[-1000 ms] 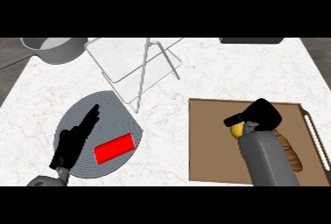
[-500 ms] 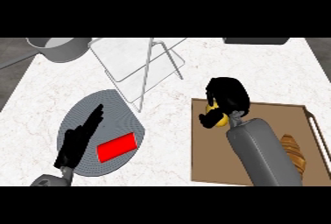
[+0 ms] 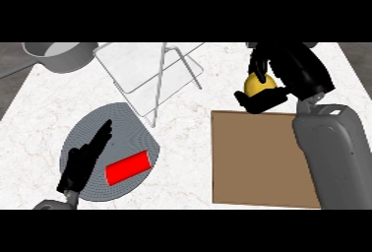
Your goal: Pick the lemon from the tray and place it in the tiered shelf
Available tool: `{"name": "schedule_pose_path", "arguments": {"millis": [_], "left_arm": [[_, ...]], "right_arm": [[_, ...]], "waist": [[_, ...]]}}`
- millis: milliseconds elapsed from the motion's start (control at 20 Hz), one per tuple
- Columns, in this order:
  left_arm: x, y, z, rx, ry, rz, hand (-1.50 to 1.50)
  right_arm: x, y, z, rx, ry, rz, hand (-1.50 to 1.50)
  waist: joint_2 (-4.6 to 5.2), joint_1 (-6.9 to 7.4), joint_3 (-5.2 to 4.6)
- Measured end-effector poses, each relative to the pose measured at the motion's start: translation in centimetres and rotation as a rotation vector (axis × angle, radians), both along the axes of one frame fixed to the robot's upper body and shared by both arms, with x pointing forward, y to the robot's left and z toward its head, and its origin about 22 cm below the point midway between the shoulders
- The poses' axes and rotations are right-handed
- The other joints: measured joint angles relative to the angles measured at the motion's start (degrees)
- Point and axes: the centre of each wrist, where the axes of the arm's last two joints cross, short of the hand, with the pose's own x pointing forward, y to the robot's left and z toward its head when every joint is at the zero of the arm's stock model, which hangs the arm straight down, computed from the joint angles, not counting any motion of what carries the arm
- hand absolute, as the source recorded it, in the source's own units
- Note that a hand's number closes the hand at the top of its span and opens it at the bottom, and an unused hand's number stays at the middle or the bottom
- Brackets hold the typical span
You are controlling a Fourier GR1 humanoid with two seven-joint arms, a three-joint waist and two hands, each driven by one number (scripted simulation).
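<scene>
Lemon (image 3: 258, 84): clamped between curled fingers and thumb of right hand (image 3: 294, 66), held just past far edge of brown tray (image 3: 254, 162), right of wire tiered shelf (image 3: 145, 69). Left hand (image 3: 83, 162): fingers straight, together, stretched over grey plate (image 3: 109, 123) beside red block (image 3: 128, 167). Grey pot (image 3: 62, 54): stood at far-left corner.

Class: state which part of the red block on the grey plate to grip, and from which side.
Grip the red block across its two long edges, from above: it lies flat on the grey plate, and its narrow width suits a pinch. The left hand is nearest.
</scene>
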Motion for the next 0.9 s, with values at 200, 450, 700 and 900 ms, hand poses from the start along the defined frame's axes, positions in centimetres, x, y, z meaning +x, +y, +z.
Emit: {"name": "schedule_pose_path", "arguments": {"millis": [200,450,700,900], "left_arm": [[0.1,-0.4,0.3,-0.003,-0.007,-0.002,0.00],[0.8,-0.1,0.6,0.003,-0.012,-0.015,0.00],[1.0,-0.6,0.8,0.000,-0.014,-0.025,0.00],[0.9,-0.8,0.8,0.005,-0.020,-0.034,0.00]], "right_arm": [[1.3,0.5,3.5,0.084,-0.040,0.006,1.50],[3.8,3.3,7.0,0.110,-0.079,-0.017,1.50],[6.5,6.5,8.7,0.115,-0.101,-0.055,1.50],[8.6,7.7,9.1,0.114,-0.102,-0.060,1.50]], "waist": [[0.09,0.30,-0.02],[0.28,0.80,-0.05],[0.49,1.51,-0.07],[0.78,2.13,-0.07]]}}
